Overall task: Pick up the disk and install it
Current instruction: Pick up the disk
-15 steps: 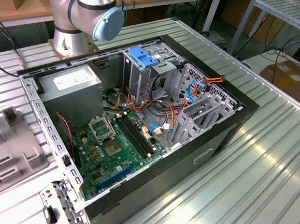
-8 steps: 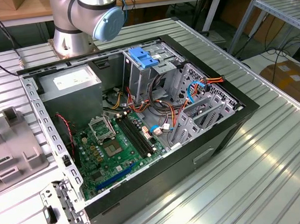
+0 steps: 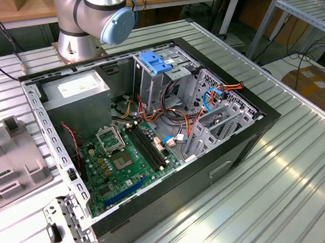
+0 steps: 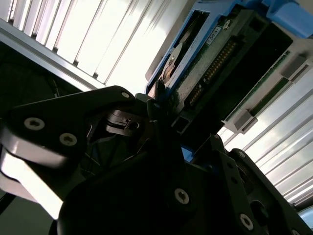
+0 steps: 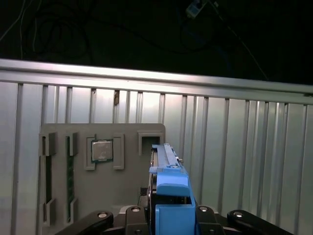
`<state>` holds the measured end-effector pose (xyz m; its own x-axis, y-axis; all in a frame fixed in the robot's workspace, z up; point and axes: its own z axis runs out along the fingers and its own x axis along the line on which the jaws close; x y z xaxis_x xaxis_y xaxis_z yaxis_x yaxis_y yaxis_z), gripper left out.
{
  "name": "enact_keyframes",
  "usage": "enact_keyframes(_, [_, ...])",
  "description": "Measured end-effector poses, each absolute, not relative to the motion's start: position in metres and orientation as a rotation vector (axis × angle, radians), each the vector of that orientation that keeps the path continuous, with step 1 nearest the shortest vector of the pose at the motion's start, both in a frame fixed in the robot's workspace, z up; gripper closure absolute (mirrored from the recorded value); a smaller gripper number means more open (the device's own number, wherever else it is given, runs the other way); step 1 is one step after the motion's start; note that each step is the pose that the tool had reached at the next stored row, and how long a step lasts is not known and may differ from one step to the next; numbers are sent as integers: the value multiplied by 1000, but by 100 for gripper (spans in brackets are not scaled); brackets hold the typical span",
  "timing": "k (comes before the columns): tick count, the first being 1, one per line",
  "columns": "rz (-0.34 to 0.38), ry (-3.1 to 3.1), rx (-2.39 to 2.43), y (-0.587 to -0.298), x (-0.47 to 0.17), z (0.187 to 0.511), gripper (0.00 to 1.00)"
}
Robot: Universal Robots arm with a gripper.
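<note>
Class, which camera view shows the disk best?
The second wrist view: the disk is close, its connector end and blue rails plain. The first wrist view shows it edge-on in the gripper. The exterior view gives the open computer case.

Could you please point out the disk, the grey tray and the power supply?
disk (image 5: 171, 190): first wrist view, blue rail.
grey tray (image 5: 117, 192): first wrist view, bare face.
power supply (image 3: 80, 86): exterior view, white sticker.

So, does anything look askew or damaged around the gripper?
Nothing stands out. The silver-grey flat disk with blue plastic side rails sits straight in the black gripper, by the grey moulded tray.
</note>
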<state>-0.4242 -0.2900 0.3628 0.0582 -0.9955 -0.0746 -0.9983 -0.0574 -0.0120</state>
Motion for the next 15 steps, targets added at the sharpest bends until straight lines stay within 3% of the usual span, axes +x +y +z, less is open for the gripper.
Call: enact_keyframes(15, [71, 2114, -2241, -290, -424, 381, 64])
